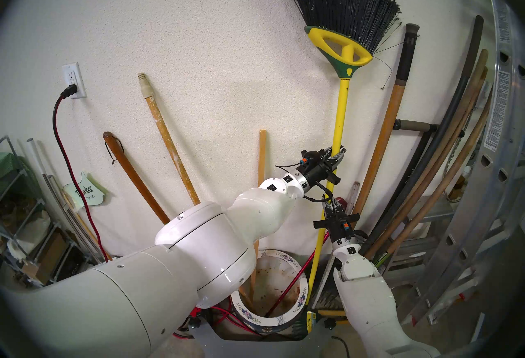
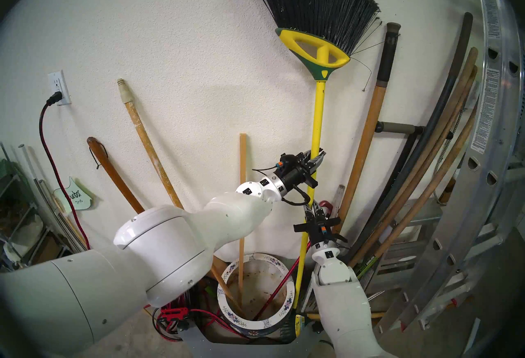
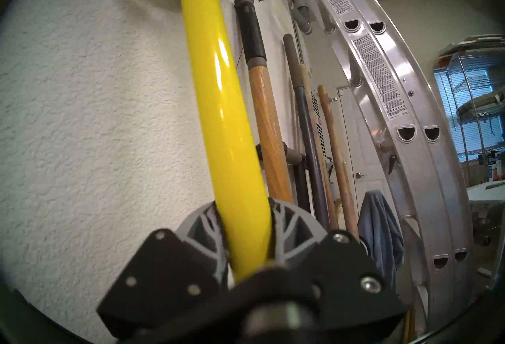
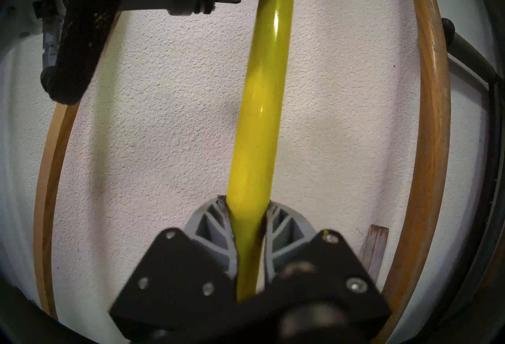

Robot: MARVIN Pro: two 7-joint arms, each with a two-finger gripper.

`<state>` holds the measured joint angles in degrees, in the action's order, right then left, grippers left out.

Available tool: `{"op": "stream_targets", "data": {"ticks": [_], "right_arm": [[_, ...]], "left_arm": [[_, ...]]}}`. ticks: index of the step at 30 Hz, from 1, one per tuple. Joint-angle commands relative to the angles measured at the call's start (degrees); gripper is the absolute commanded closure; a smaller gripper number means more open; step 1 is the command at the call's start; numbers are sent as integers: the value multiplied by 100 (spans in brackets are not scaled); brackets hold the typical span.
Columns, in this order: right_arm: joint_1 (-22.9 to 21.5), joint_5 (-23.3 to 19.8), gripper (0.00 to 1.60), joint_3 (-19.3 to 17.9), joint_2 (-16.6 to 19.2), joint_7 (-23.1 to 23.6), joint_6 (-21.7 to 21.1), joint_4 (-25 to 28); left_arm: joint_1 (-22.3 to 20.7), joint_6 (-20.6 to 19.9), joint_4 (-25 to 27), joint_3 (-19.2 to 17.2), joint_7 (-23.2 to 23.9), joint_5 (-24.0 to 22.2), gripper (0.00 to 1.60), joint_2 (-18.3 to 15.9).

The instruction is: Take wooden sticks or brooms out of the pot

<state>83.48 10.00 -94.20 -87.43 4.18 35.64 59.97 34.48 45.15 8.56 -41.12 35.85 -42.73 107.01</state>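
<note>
Both pincers clamp the broom [image 1: 339, 115] pole, left gripper [image 1: 336, 154] above right gripper [image 1: 333, 204]; its foot below looks outside the pot [image 1: 302, 296], sticks remain inside.

Left pincer [image 1: 338, 153] above right pincer [image 1: 333, 202], both clamped

Bare wall [image 1: 227, 50] lies open left of the broom [image 1: 342, 110]; leaning wooden handles [image 1: 380, 144] and a ladder [image 1: 483, 178] crowd its right

broom [image 1: 339, 121] upright vs wall, head up, foot outside pot [image 1: 302, 290] on its right | left gripper [image 1: 336, 154] above right gripper [image 1: 332, 204], both on pole | cane [image 1: 287, 289] + sticks [image 1: 167, 133] in pot
</note>
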Motion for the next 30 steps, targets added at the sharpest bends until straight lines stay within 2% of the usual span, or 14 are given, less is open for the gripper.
{"op": "stream_targets", "data": {"ticks": [1,14,16,18,19,20,30], "right_arm": [[-517,-34,160,-119,60,-115,-2,120],[-662,-2,160,-210,128,-83,-81,-132],[-683,4,160,-224,130,-80,-79,-168],[-702,9,160,-236,129,-78,-75,-197],[-711,11,160,-243,129,-79,-73,-208],[-726,12,160,-258,126,-86,-72,-226],[-827,37,160,-411,117,-241,-82,-406]], "left_arm": [[21,-156,-143,40,-131,59,160,-179],[73,-295,-148,159,-410,219,160,-98],[73,-308,-148,186,-463,244,122,-88],[66,-320,-147,209,-513,267,78,-87],[64,-322,-148,222,-533,282,6,-89],[60,-336,-155,235,-567,298,0,-91],[122,-465,-256,371,-811,471,0,-170]]}}
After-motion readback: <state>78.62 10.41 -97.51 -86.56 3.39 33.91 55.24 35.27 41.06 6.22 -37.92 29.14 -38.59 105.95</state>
